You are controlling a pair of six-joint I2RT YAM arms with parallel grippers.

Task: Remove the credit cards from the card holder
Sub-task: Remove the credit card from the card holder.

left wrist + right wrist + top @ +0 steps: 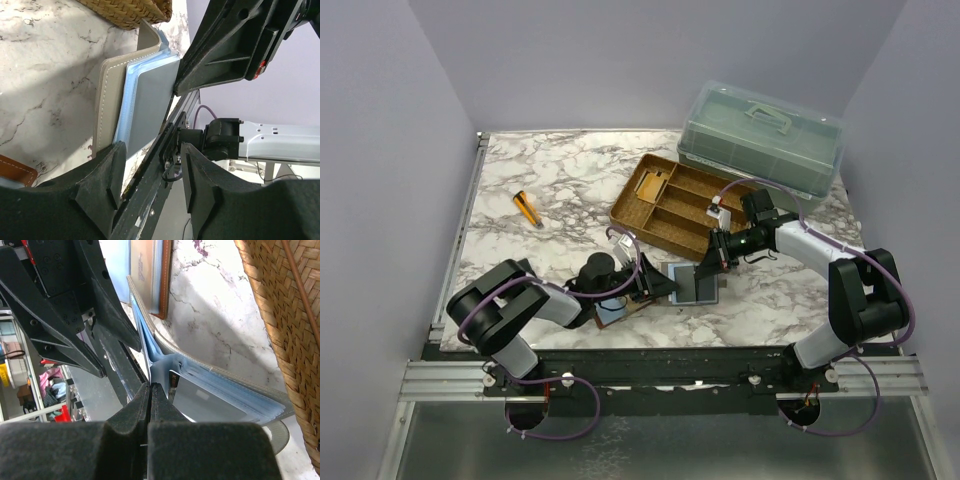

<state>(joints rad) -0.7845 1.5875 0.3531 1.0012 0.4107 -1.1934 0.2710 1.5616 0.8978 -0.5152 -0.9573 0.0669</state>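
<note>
Marble-patterned white and grey table (pixel 550 190), walled in by plain lavender-grey panels (pixel 640 60). The card holder (pixel 616 310) lies open near the front edge, partly under the left arm. It has a reddish-brown leather rim, a pale blue panel and a tan-orange one. The left gripper (pixel 660 285) hangs just beyond it, fingers apart, grasping nothing. The right gripper (pixel 705 262) is clenched, tips against the edge of a blue-grey folder (pixel 698 285); whether it pinches a leaf is unclear.

Marbled table (pixel 570 170), tan woven tray (pixel 650 230), blue-grey folder (pixel 698 285), reddish-brown card holder (pixel 150 275)
</note>
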